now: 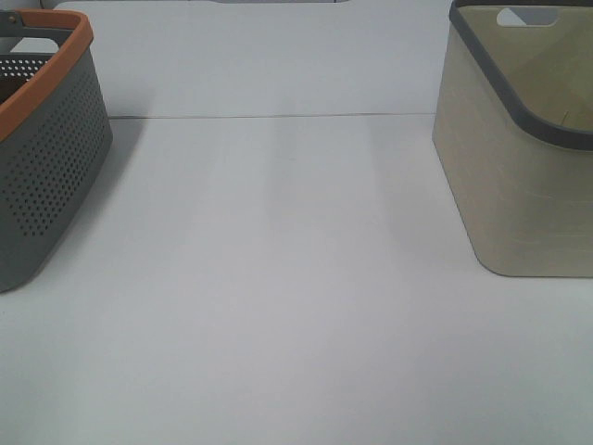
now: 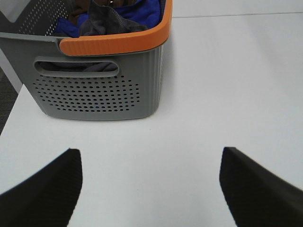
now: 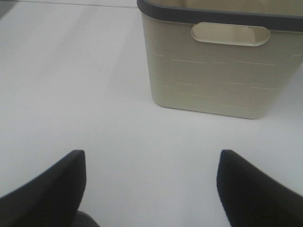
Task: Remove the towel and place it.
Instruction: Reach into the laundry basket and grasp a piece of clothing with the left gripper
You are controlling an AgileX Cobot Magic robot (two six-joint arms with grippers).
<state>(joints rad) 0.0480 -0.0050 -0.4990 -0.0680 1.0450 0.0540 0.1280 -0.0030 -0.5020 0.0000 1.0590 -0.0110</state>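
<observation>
Left gripper (image 2: 149, 158) hangs empty over the table (image 2: 213, 94), jaws spread wide. Ahead of it, the grey basket (image 2: 99, 97) holds the towel (image 2: 102, 23), crumpled among blue cloth (image 2: 142, 12). Right gripper (image 3: 150, 158), equally wide and empty, faces the beige basket (image 3: 213, 80) just ahead. Nothing looks done yet: reaching in, grasping, lifting out and placing the towel all remain.
</observation>
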